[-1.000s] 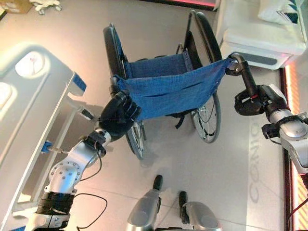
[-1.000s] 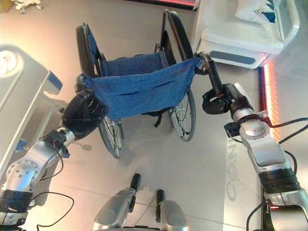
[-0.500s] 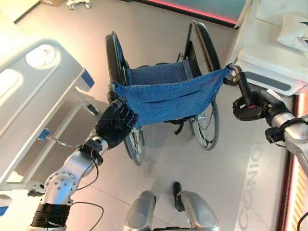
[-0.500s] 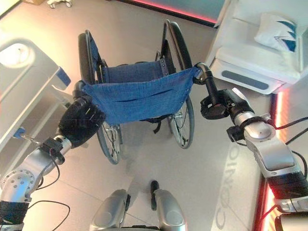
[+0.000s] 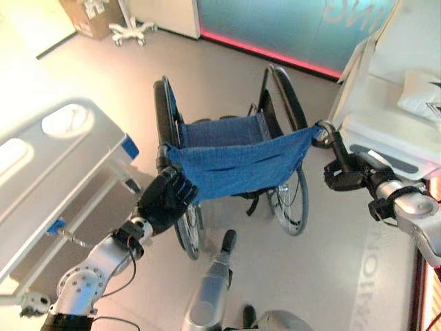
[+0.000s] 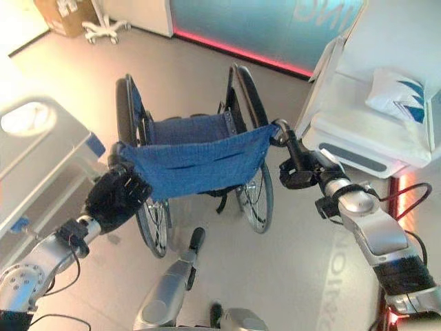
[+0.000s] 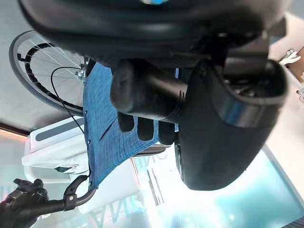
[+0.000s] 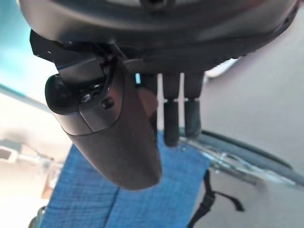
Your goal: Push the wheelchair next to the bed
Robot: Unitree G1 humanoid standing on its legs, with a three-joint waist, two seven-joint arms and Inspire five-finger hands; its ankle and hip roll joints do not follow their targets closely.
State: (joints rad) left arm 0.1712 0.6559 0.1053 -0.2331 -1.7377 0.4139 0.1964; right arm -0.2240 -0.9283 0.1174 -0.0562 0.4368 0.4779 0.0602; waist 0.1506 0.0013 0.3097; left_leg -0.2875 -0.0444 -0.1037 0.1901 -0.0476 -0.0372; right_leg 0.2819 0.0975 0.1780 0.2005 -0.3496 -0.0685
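Note:
The wheelchair (image 5: 234,162), black-framed with a blue cloth backrest, stands on the floor ahead of me with its back toward me. My left hand (image 5: 163,201) is shut on the left push handle, and its wrist view shows the fingers (image 7: 145,128) curled round the dark grip (image 7: 147,90). My right hand (image 5: 342,174) is shut on the right push handle (image 5: 332,141). Its thumb (image 8: 114,137) appears above the blue cloth (image 8: 95,199). A grey-white bed (image 5: 48,165) with a blue corner lies close on the left of the wheelchair.
A second white bed (image 5: 393,131) with a pillow (image 5: 424,96) stands on the right, near the right wheel. A teal wall with a red light strip (image 5: 275,58) closes the far side. A cardboard box (image 5: 89,15) and a wheeled stand base (image 5: 134,31) sit far left.
The whole picture has shifted, now showing more floor and the far wall. Both hands kept their hold on the push handles. The wheelchair sits a little farther ahead between the beds.

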